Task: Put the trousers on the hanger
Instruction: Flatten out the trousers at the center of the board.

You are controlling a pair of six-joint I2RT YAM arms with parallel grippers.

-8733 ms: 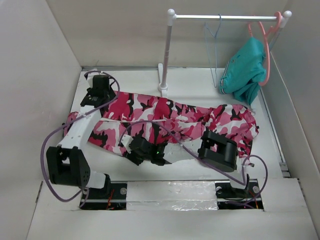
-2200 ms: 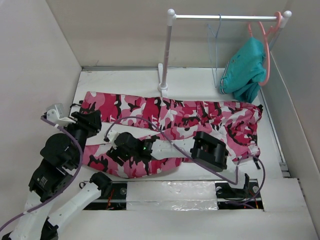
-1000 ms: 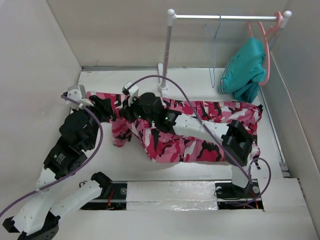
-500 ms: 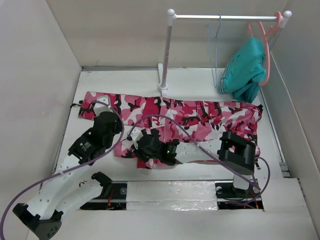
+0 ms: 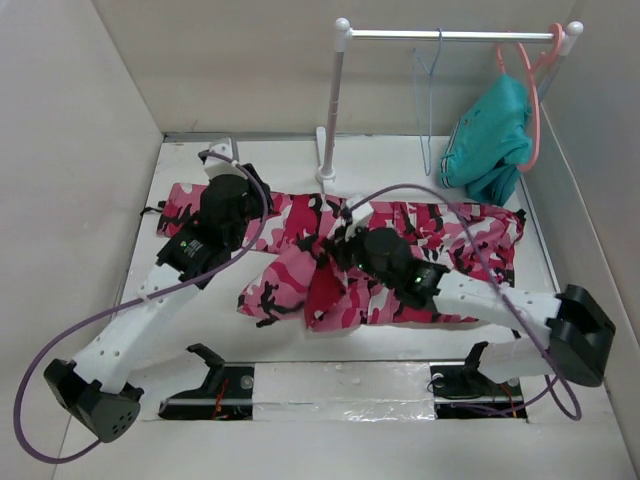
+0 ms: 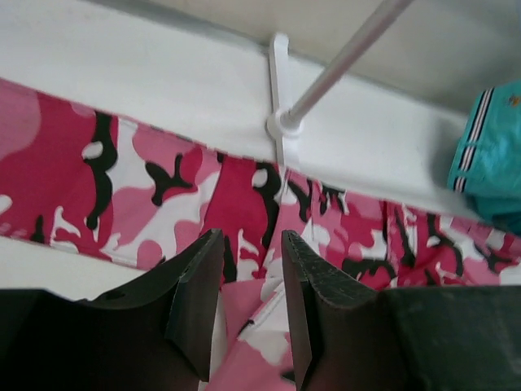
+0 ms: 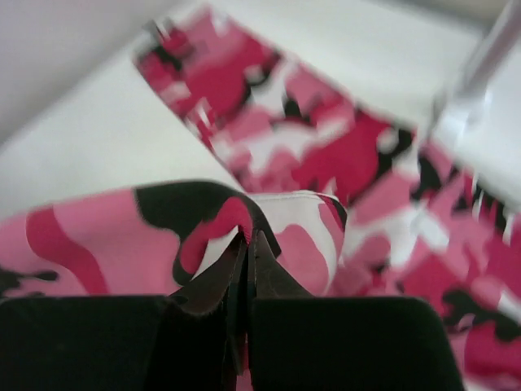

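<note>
The garment rail carries the pale-blue hanger and, at its 3 o'clock, a coral-pink hanger with a teal garment draped on it; the camouflage trousers lie across the white table, a near fold bunched toward 7 o'clock; the right gripper is pinched tight on that fold, the pale-blue hanger at its 1 o'clock; the left gripper hangs above the cloth, jaws part-way apart and empty, the rail's foot to its right.

Left fingers parted, right fingers pinched shut
</note>
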